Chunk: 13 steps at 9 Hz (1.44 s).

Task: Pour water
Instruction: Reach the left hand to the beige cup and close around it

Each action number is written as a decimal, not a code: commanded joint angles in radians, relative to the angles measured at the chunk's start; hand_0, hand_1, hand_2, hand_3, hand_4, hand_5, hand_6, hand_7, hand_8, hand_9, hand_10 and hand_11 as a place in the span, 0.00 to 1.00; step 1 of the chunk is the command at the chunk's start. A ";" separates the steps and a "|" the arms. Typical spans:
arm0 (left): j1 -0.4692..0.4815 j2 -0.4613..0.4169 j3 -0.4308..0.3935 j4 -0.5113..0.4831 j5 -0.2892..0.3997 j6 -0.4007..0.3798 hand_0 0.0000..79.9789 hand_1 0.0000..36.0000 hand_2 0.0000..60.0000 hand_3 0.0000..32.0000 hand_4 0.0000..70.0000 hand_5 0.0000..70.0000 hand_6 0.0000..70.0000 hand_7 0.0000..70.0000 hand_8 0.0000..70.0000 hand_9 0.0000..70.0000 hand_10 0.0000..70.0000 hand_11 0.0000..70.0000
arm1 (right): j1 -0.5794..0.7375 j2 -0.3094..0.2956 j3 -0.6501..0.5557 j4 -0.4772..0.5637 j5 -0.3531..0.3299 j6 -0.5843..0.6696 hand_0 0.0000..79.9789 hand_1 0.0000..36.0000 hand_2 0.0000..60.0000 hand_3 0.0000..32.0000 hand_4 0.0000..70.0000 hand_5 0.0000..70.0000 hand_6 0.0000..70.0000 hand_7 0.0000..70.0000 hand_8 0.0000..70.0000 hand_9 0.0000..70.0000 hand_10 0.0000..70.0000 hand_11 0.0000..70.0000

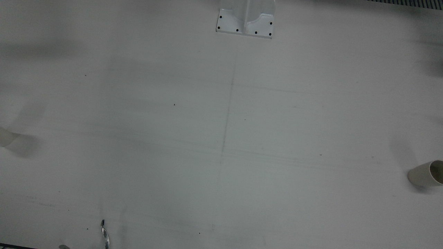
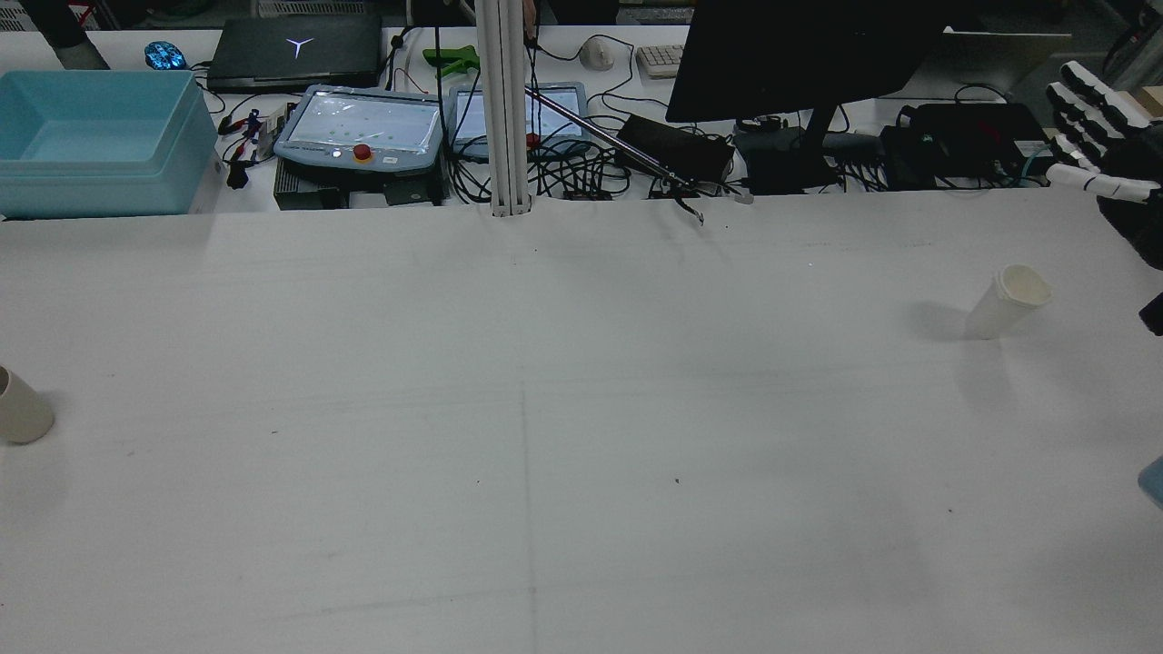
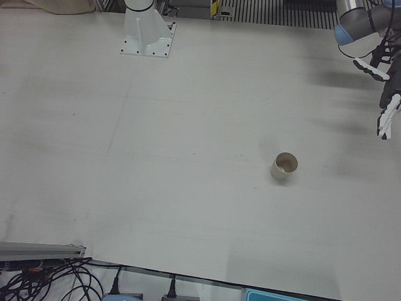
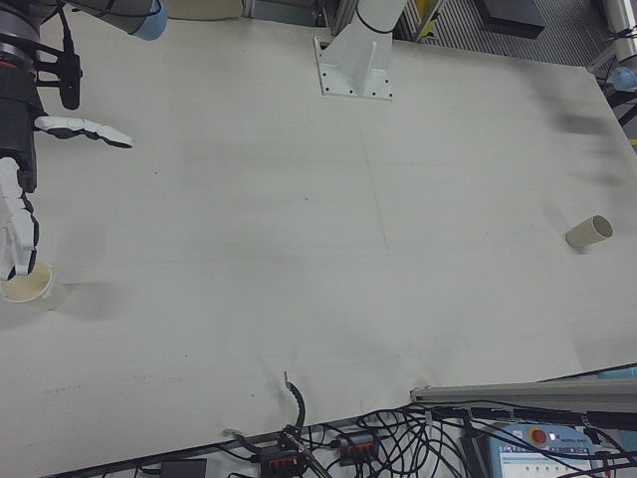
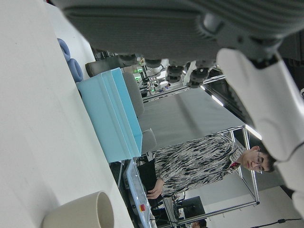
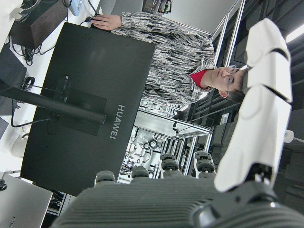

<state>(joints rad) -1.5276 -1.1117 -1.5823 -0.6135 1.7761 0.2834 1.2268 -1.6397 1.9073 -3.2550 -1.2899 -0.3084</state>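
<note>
Two beige paper cups stand upright on the white table (image 2: 545,409). One cup (image 2: 1007,300) is at the right side in the rear view, also seen in the right-front view (image 4: 28,286). My right hand (image 4: 30,149) hovers open beside and above it, fingers spread, holding nothing; it also shows in the rear view (image 2: 1099,136). The other cup (image 3: 285,166) is on the left half, also in the rear view (image 2: 23,409) and the left hand view (image 5: 80,213). My left hand (image 3: 385,94) is open and raised, well apart from that cup.
A white arm pedestal (image 1: 246,19) is bolted at the robot's side of the table. Beyond the far edge are a blue bin (image 2: 100,136), teach pendants (image 2: 363,123), a black monitor (image 2: 800,54) and cables. A post (image 2: 504,109) stands at that edge.
</note>
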 commanded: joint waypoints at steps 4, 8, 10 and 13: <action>0.087 -0.215 0.280 -0.061 -0.001 0.157 0.67 0.31 0.00 0.00 0.23 0.00 0.14 0.08 0.01 0.00 0.02 0.06 | -0.099 0.003 0.004 0.000 0.009 -0.046 0.63 0.60 0.26 0.00 0.00 0.08 0.16 0.09 0.02 0.00 0.00 0.00; 0.347 -0.311 0.361 -0.065 -0.191 0.191 0.72 0.54 0.00 0.00 0.17 0.00 0.12 0.07 0.01 0.00 0.03 0.08 | -0.116 0.006 0.007 -0.002 0.009 -0.054 0.64 0.62 0.27 0.00 0.00 0.08 0.17 0.10 0.02 0.00 0.00 0.00; 0.449 -0.373 0.412 -0.065 -0.274 0.189 0.68 0.46 0.00 0.00 0.17 0.00 0.11 0.06 0.01 0.00 0.01 0.04 | -0.116 0.004 0.016 -0.002 0.009 -0.054 0.64 0.62 0.27 0.00 0.00 0.08 0.16 0.11 0.02 0.00 0.00 0.00; 0.449 -0.433 0.467 -0.062 -0.279 0.191 0.62 0.33 0.00 0.00 0.20 0.00 0.10 0.04 0.00 0.00 0.00 0.02 | -0.124 0.003 0.018 -0.002 0.008 -0.058 0.64 0.63 0.28 0.00 0.00 0.08 0.16 0.11 0.02 0.00 0.00 0.00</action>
<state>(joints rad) -1.0897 -1.4967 -1.1561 -0.6780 1.5074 0.4697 1.1093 -1.6366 1.9237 -3.2566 -1.2809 -0.3641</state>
